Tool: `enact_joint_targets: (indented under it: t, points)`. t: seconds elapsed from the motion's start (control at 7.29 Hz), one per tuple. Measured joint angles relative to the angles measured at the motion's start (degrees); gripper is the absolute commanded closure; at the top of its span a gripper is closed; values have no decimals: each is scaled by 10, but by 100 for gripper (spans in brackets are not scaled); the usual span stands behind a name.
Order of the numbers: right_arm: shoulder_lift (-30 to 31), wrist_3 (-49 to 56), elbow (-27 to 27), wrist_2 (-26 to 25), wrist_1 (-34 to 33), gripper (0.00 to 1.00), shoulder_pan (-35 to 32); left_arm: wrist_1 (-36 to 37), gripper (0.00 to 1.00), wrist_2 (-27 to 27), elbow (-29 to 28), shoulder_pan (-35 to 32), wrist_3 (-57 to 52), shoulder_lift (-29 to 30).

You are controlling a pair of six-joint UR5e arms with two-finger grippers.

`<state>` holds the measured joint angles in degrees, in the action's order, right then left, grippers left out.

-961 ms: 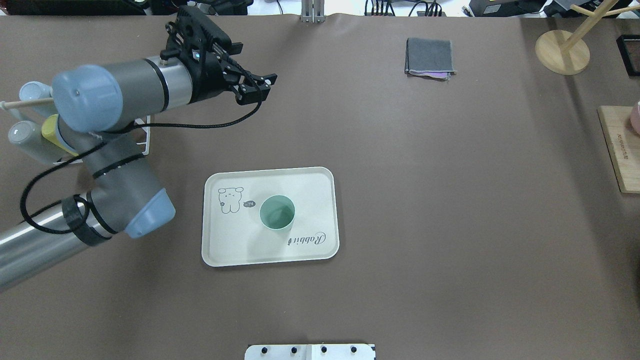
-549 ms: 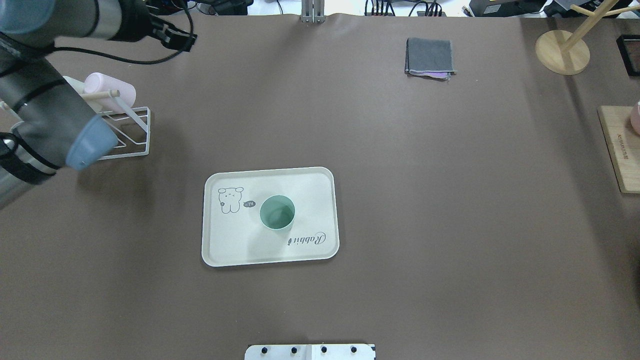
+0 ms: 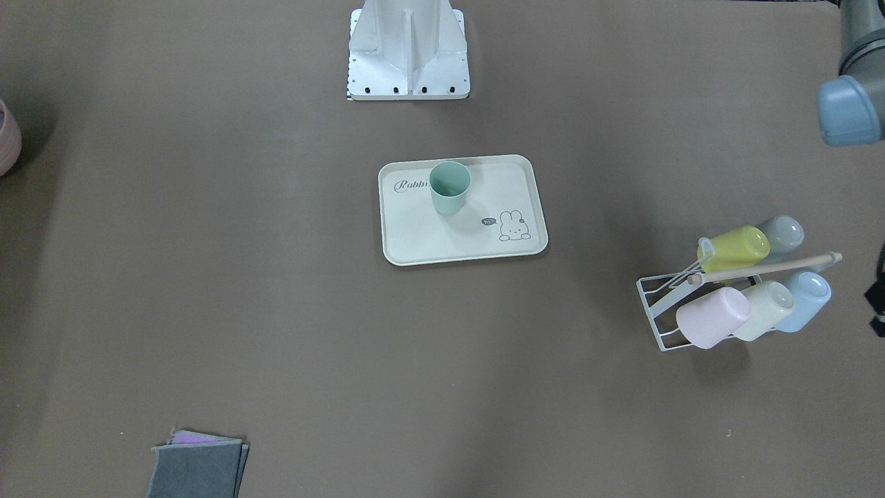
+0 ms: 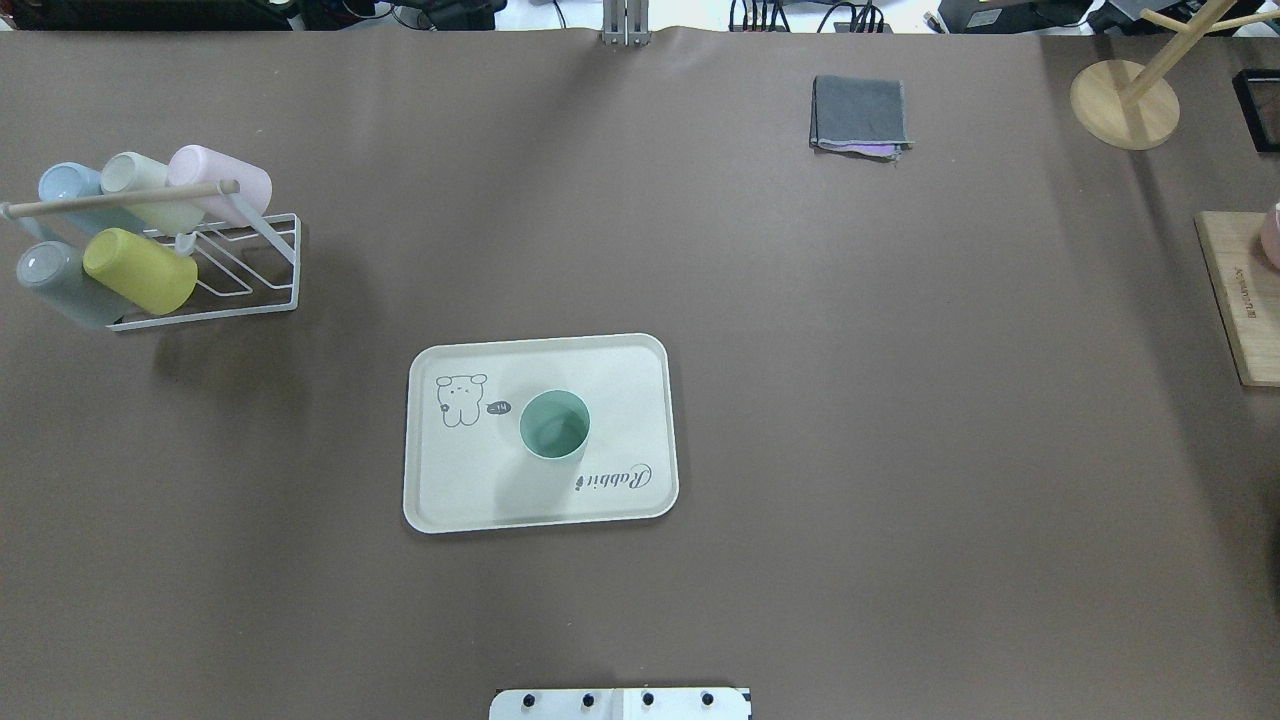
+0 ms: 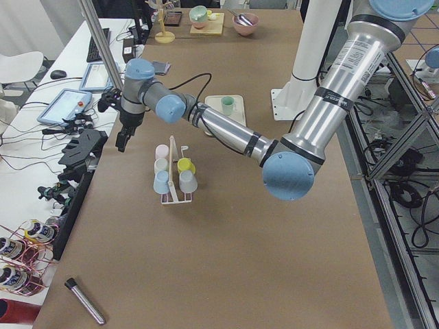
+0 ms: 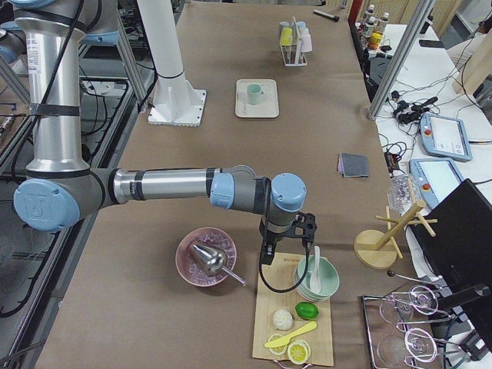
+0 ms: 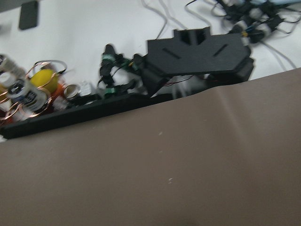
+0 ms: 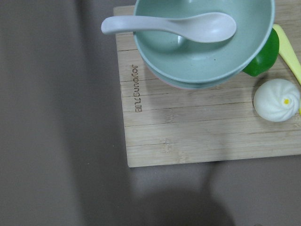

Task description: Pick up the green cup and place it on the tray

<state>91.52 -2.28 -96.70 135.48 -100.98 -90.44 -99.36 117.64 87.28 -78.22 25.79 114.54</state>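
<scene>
The green cup [image 4: 554,425] stands upright near the middle of the cream tray [image 4: 460,490]; nothing touches it. Both also show in the front-facing view, cup [image 3: 449,187] on tray [image 3: 429,242]. My left gripper [image 5: 122,140] shows only in the exterior left view, hanging over the table's far edge beyond the cup rack. It is open. My right gripper [image 6: 265,257] shows only in the exterior right view, above a wooden board, and it is open.
A white wire rack [image 4: 240,300] at the left holds several pastel cups, among them a lime one [image 4: 140,270]. A grey cloth [image 4: 860,112] lies at the back. A wooden board [image 8: 188,136] with a green bowl [image 8: 202,47] and spoon lies under my right wrist.
My left arm has swung left and back, out of the overhead view, so the cup rack shows in full. The green cup and the tray have not moved.
</scene>
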Motion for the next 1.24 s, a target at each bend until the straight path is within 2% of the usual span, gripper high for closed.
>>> enact_joint_targets:
  t: [0.14, 0.41, 0.55, 0.82, 1.24]
  points:
    - [-1, 0, 0, 0, 1, 0, 0, -8, 2, 25, -20, -24, 1, -29]
    - [-1, 0, 0, -1, 1, 0, 0, -16, 2, 138, -61, -82, 1, -80]
    - [-1, 0, 0, -1, 1, 0, 0, -21, 2, 177, -70, -99, 0, -113]
    - [0, 1, -2, -1, 0, 0, 0, -46, 2, 200, -73, -112, -2, -174]
    - [2, 1, -1, -1, 0, 0, 1, -119, 2, 206, -68, -125, -1, -244]
